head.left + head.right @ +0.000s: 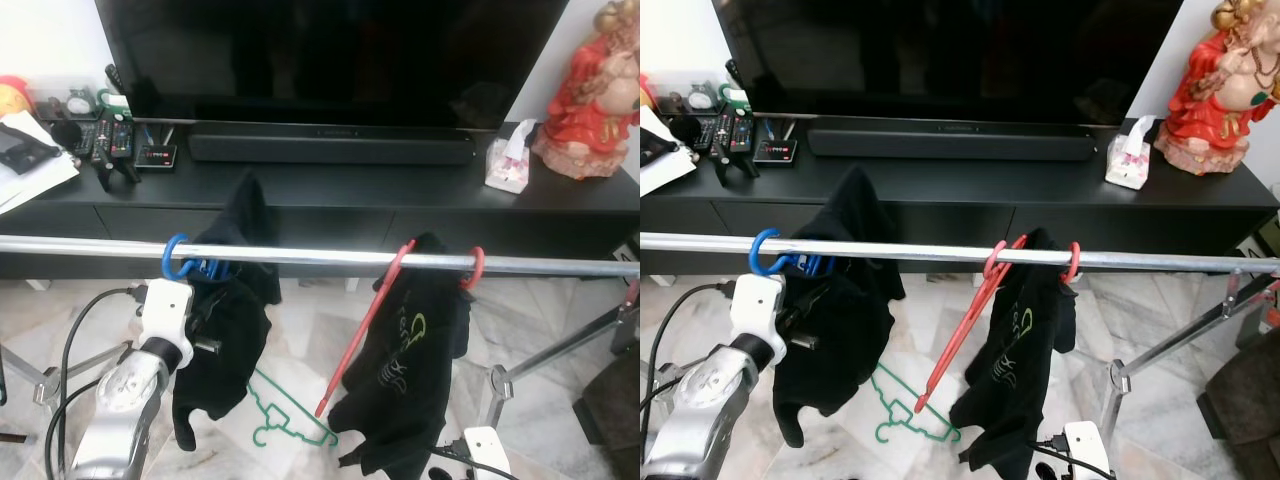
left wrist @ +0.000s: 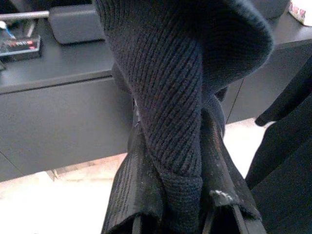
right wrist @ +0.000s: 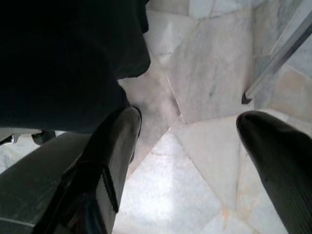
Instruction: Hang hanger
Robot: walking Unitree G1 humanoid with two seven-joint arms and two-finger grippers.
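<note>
Nearest the camera, the right gripper (image 3: 195, 161) hangs low over the marble floor (image 3: 195, 87), fingers spread. Up at the rail (image 1: 330, 258), the left gripper (image 2: 185, 214) seems to pinch the dark knit garment (image 1: 235, 330) on the blue hanger (image 1: 180, 262). Beyond, a red hanger (image 1: 370, 315) dangles, and a green hanger (image 1: 290, 415) lies below.

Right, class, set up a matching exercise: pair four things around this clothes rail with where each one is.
Things:
1. blue hanger
2. red hanger
3. green hanger
4. tissue box

Places:
A. lying on the marble floor
B. on the TV cabinet, beside the red statue
C. hooked on the rail, by the left gripper
D. hooked on the rail, slanting steeply down

Pairs: 1-C, 2-D, 3-A, 4-B
</note>
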